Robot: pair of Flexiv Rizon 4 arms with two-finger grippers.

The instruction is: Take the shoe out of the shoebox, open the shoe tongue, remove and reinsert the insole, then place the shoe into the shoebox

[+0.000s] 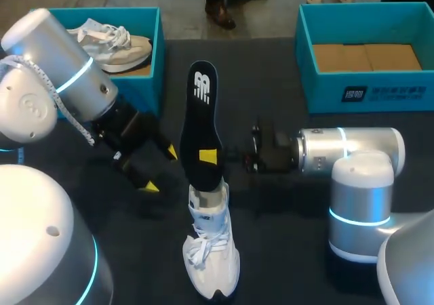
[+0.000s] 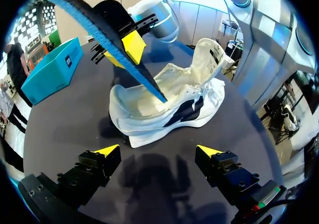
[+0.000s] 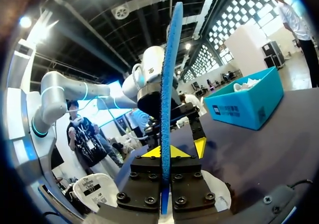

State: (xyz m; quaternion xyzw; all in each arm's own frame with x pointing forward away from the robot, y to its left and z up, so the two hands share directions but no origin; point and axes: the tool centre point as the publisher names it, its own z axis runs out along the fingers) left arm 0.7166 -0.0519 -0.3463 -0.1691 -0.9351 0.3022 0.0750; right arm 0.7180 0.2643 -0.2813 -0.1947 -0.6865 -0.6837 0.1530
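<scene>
Inspecting the head view first: the white sneaker (image 1: 211, 251) stands on its sole on the dark table (image 1: 291, 264) at lower centre, well apart from both boxes. Its long axis runs up and down the frame, toe toward the bottom edge, heel and opening toward the centre. The black insole (image 1: 202, 108) lies nearly along the same line, its lower end dipping into the opening and its printed end tilted toward the top of the frame. The right gripper (image 1: 207, 157), reaching in from the right, is closed on the insole near its lower third. The left gripper (image 1: 161, 169), left of the shoe, stands wide open and holds nothing. An empty teal shoebox (image 1: 366, 95) sits at upper right; a second box (image 1: 154, 81) at upper left holds a spare sneaker (image 1: 112, 44). In the left wrist view, the sneaker lies side-on ahead of the spread fingers, tongue folded back, with the insole's blue underside slanting into the heel. In the right wrist view, the insole shows edge-on, pinched between both fingers and rising straight ahead. Judgement: the insole step is in hand; whether it is coming out or going in cannot be told. Seating it would call for feeding it down along the shoe's length, the left gripper steadying the sneaker.
</scene>
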